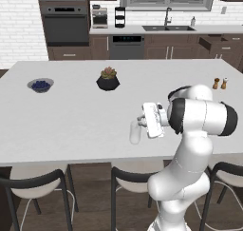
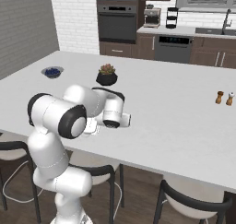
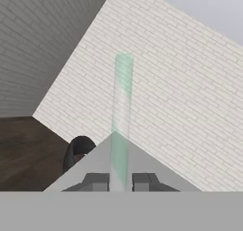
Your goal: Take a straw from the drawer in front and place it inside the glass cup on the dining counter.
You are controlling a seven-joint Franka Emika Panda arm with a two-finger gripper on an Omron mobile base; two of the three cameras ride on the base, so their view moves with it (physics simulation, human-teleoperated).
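Note:
In the hand view a thin, pale, see-through straw [image 3: 121, 120] rises from between the two dark fingertips. My gripper [image 3: 119, 182] is shut on its lower end. Over the dining counter [image 1: 71, 120], near the front edge, the hand lies level and points left, with the gripper [image 1: 141, 119] just above and to the right of the clear glass cup [image 1: 135, 132]. From the right base view the cup [image 2: 93, 126] peeks out behind my elbow. The dark wooden drawer [image 1: 214, 41] stands pulled open in the far cabinets at the back right.
On the counter are a bowl of blueberries [image 1: 41, 85], a potted plant in a black pot [image 1: 108, 79] and two small shakers [image 1: 219, 83]. Dark stools [image 1: 128, 178] line the near edge below me. A brick wall [image 3: 180, 82] faces the hand.

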